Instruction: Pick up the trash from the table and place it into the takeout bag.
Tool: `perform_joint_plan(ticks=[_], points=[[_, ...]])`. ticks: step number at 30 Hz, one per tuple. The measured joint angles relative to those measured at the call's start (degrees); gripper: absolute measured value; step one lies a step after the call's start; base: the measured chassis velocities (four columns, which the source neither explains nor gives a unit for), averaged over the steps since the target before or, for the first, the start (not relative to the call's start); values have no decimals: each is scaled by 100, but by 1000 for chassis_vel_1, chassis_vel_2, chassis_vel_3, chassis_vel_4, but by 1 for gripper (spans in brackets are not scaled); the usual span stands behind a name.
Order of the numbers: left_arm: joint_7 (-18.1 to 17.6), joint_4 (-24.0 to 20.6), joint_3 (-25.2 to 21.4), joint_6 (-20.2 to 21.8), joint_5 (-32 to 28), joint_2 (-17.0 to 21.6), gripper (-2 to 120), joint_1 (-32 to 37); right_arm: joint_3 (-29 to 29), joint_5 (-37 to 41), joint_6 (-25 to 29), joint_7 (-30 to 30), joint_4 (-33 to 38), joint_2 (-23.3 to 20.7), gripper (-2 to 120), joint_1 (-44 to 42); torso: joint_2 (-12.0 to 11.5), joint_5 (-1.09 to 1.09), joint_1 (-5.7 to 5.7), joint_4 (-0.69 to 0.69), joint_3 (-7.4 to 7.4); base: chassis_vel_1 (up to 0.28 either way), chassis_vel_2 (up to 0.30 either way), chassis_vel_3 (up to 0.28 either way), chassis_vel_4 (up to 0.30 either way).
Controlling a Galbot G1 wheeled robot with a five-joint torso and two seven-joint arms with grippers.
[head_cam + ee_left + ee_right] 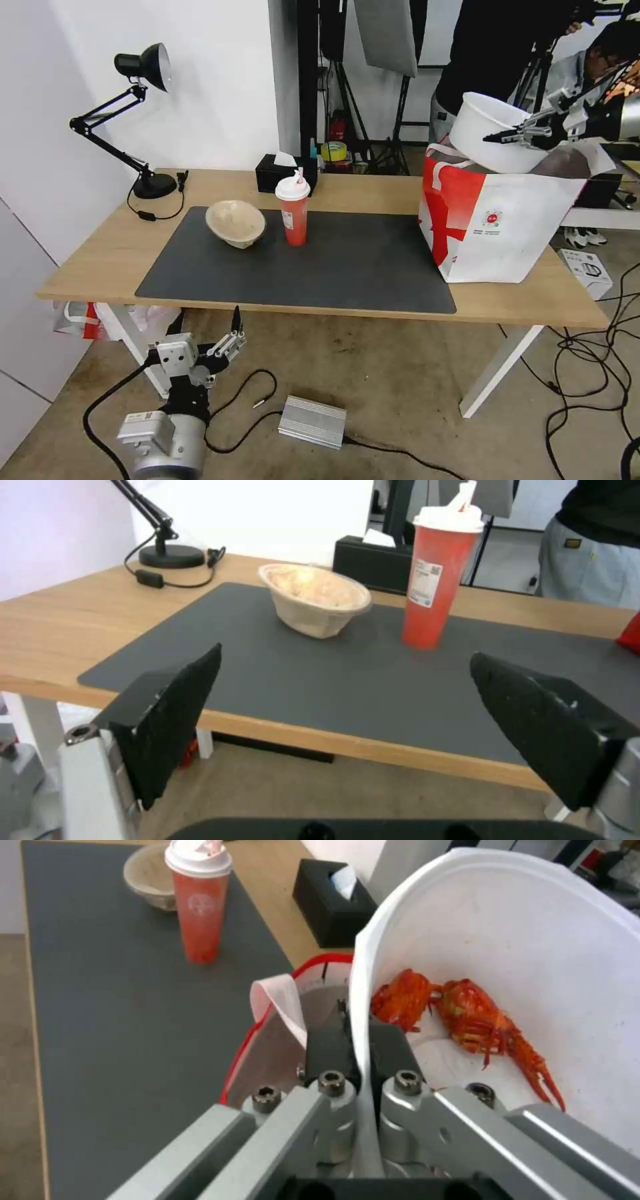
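White bowl (481, 133) tilts, mouth toward the right gripper (497, 137), whose fingers pinch its rim above the takeout bag (493, 230); left gripper (207, 321) gapes.

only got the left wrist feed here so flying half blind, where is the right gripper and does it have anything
Observer: The right gripper is up over the takeout bag, shut on the rim of the white bowl.
Operator: anything in that bowl
Observer: Yes, red scraps lie inside it, seen from the right wrist camera.
Operator: is the bowl inside the bag yet
Observer: Not yet. It hangs tilted above the bag's open top, at the right end of the table.
Operator: and where does my left gripper sit relative to the table
Observer: The left gripper is open, above table height and in front of the table's near edge, on the side of the beige bowl and red cup.
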Motion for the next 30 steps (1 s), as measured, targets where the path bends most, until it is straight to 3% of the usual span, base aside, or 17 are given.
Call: perform_joint_plan(ticks=[30], points=[[12, 24, 98, -28, 138, -40, 100, 49, 439, 43, -20, 46, 80, -139, 0, -681, 0, 0, 0, 0, -1, 0, 0, 0, 0]])
